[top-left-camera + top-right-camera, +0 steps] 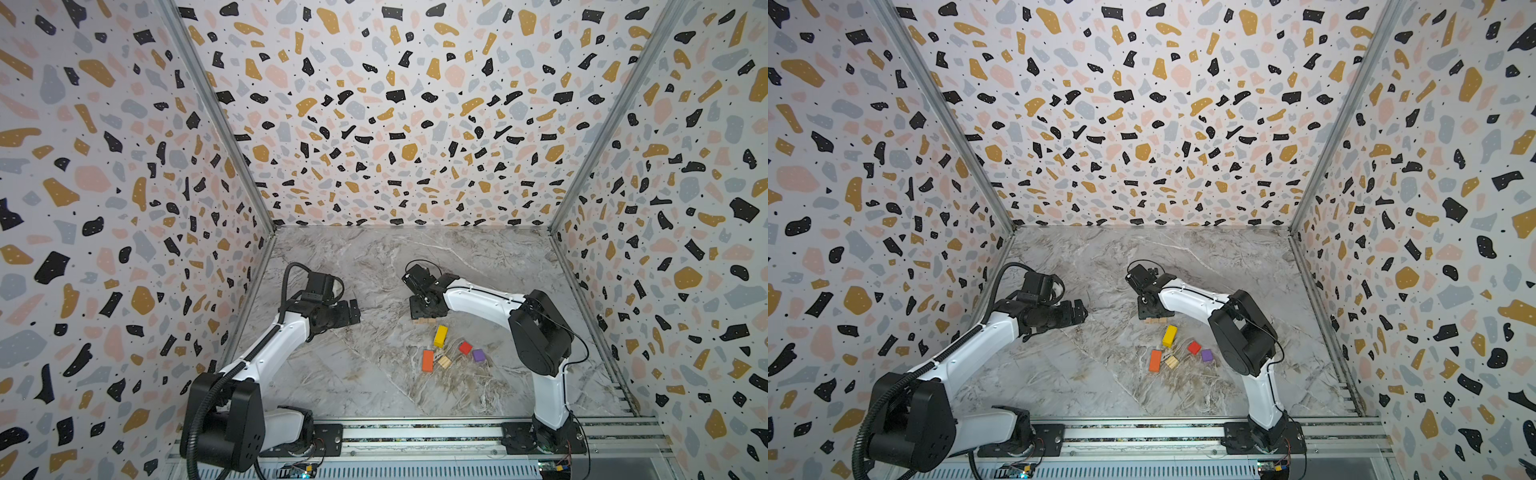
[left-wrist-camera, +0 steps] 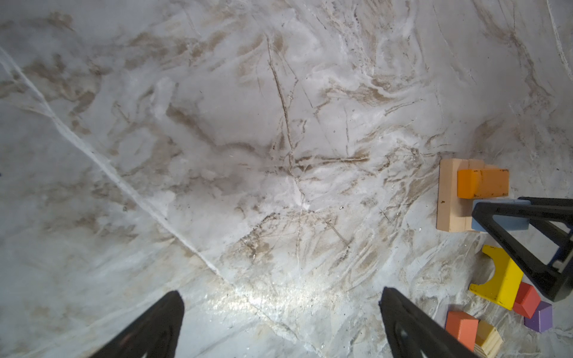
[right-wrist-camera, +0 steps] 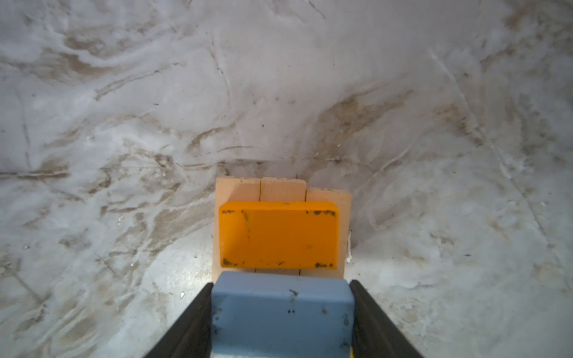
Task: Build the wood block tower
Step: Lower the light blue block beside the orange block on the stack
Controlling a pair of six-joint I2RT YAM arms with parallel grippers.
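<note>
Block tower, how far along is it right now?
Done: the tan base is laid with an orange block on it. In hand: the right gripper is shut on a blue block beside that orange one; the left gripper is open over bare table. Left: the yellow block, red cube, purple cube, loose orange block and tan cube lie unstacked.

Both top views look from high over the bench's (image 1: 374, 257) 6 o'clock edge, tilted down toward 12 o'clock, covering the whole bench almost identically. The left wrist view looks down from farther up, toward 3 o'clock. The right wrist view sits close over the orange block (image 3: 279, 235) and blue block (image 3: 282, 310), both shared with the left wrist view.
</note>
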